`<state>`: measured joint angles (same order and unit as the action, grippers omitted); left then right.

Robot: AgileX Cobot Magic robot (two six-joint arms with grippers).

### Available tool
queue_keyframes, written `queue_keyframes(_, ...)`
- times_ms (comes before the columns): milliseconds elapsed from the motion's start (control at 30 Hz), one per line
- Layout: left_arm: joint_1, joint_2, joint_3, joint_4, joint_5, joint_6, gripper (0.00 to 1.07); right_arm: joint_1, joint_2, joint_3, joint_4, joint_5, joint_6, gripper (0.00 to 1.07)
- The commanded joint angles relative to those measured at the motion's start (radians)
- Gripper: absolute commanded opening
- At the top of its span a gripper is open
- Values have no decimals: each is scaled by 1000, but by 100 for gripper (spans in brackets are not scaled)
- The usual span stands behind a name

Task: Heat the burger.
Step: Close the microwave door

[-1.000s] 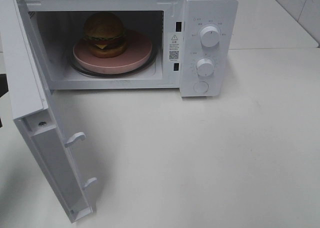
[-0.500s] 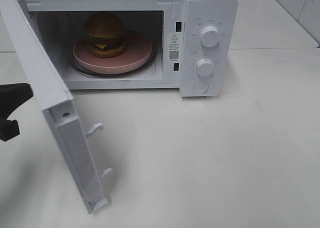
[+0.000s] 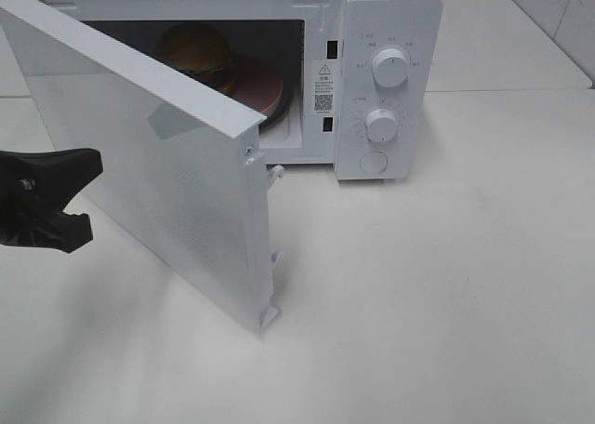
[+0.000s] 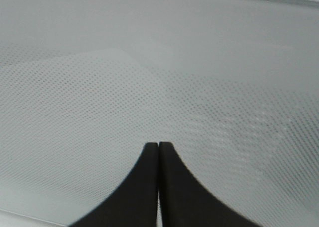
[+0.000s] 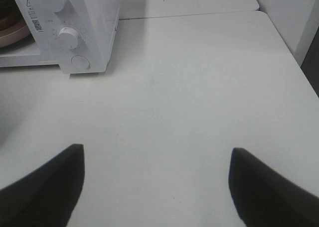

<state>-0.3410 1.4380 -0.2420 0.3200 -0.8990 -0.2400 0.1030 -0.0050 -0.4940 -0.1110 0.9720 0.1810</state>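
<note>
Inside the microwave [image 3: 390, 80], the burger [image 3: 197, 50] sits upright on the pink plate [image 3: 267, 87], bun dome up, round with no long axis. Both are partly hidden by the half-closed door [image 3: 158, 164]. The left gripper [image 4: 158, 146] is clenched on nothing, tips at the door's dotted face, while the right gripper [image 5: 157, 150] gapes wide above the table [image 5: 199, 87].

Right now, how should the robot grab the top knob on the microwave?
Pinch the top knob around its round rim, coming straight from the front. It sticks out of the white control panel, so the open right gripper could probably close on its sides.
</note>
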Motion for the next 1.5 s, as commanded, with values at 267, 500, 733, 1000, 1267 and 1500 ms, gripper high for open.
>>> queue_keyframes(267,-152,119,-121,-181,-6,62,0,-7,-26,2,-4,-7,-4,76)
queue_keyframes(500,-249,218,-228,-276,-5,96,0,-7,-26,2,-4,-7,-4,76)
queue_keyframes(733,-279,285,-329,-310,-5,102,0,-7,-26,2,-4,-7,-4,76)
queue_keyframes(1000,-279,317,-433,-339,55,106,0,-7,-26,2,-4,-7,-4,76)
queue_keyframes(1267,-279,378,-527,-339,76,106,0,-7,-26,2,-4,-7,-4,76)
queue_keyframes(1500,-279,420,-589,-359,77,106,0,-7,-26,2,-4,-7,-4,76)
